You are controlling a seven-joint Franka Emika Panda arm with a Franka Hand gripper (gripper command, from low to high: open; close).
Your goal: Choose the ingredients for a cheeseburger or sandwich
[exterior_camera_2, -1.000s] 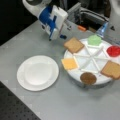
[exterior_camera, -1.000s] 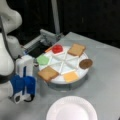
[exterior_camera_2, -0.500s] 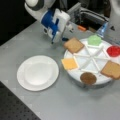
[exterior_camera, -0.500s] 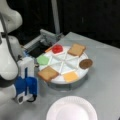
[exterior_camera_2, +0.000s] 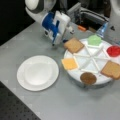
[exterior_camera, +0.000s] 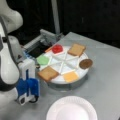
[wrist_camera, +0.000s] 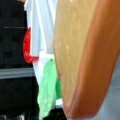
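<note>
Your blue-and-white tool [exterior_camera: 27, 96], its jaws wide open, hangs at lower left beside the brown toast square [exterior_camera: 48, 73], every ingredient sorted in the white divided tray [exterior_camera: 60, 80], paper plate [exterior_camera: 72, 110] bare.

Robotics lab, grey bench [exterior_camera_2: 62, 100], black backdrop, white robot arm [exterior_camera: 10, 60]

gripper [exterior_camera: 25, 98] low, pointing nearly sideways
</note>
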